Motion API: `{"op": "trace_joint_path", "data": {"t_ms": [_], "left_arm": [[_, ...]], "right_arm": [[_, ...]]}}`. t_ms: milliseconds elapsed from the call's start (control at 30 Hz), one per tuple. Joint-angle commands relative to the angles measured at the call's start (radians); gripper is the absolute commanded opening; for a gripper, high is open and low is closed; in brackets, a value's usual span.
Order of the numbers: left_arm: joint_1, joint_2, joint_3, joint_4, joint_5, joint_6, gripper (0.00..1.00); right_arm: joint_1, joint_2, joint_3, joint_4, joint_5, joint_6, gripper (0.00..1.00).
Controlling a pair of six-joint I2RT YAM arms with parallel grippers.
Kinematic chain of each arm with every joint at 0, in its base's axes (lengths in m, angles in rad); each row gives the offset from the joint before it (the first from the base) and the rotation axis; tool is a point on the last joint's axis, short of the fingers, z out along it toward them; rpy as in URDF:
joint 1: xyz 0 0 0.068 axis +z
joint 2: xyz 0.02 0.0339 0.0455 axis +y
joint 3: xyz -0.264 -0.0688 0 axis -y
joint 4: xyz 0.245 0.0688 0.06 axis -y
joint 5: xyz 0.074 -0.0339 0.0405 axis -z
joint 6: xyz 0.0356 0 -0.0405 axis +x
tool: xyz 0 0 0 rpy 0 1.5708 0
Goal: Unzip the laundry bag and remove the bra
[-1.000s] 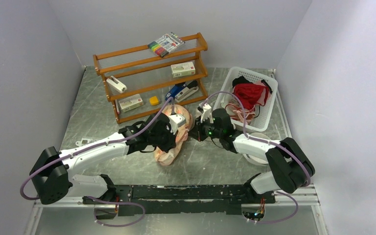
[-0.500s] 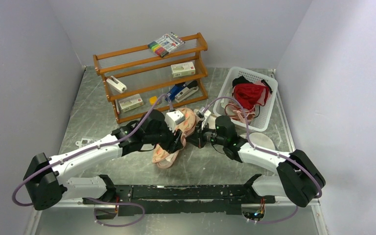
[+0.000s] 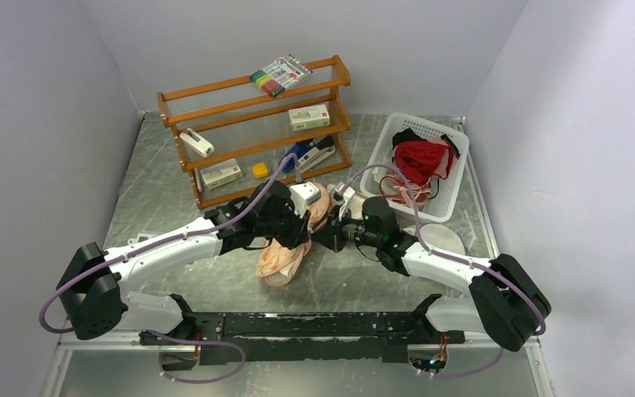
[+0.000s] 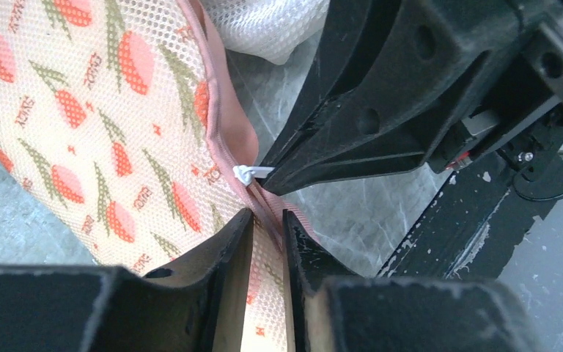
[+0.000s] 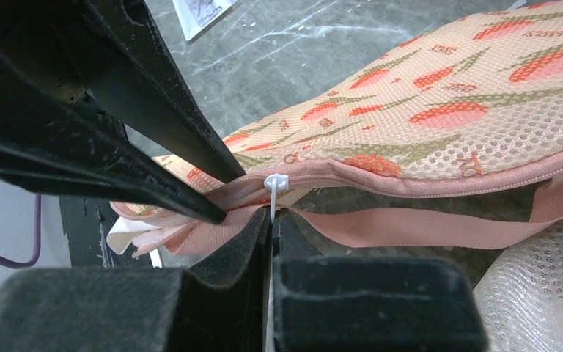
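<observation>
The laundry bag (image 3: pixel 284 251), peach-pink with a red-orange floral print, lies at the table's middle. It also shows in the left wrist view (image 4: pixel 81 110) and the right wrist view (image 5: pixel 425 103). My left gripper (image 3: pixel 302 225) is closing on the bag's pink zip edge (image 4: pixel 267 220). My right gripper (image 3: pixel 324 236) faces it and is shut on the white zip pull (image 5: pixel 275 183), which also shows in the left wrist view (image 4: pixel 245 174). The two grippers' tips nearly touch at the zip. The zip looks open to the right of the pull. The bra is hidden.
A wooden shelf rack (image 3: pixel 256 124) with small boxes stands behind the bag. A white basket (image 3: pixel 455 178) with a red garment (image 3: pixel 422 157) is at the right. A cream rounded object (image 3: pixel 442 240) lies by my right arm. Pale mesh (image 5: pixel 542 293) lies beside the bag.
My right gripper has moved left and nearer along the bag's edge. My left gripper has shifted right to meet it at the zip. The bag has shifted slightly.
</observation>
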Motion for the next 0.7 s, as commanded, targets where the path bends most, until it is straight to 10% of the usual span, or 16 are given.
{"op": "trace_joint_path", "data": {"t_ms": [0, 667], "left_arm": [[0.000, -0.005, 0.001, -0.030, -0.058, 0.011, 0.28], [0.001, -0.150, -0.085, -0.191, -0.228, -0.018, 0.07]], "right_arm": [[0.009, -0.010, -0.002, 0.040, 0.016, 0.004, 0.00], [-0.005, 0.141, 0.171, -0.173, 0.323, -0.059, 0.00]]}}
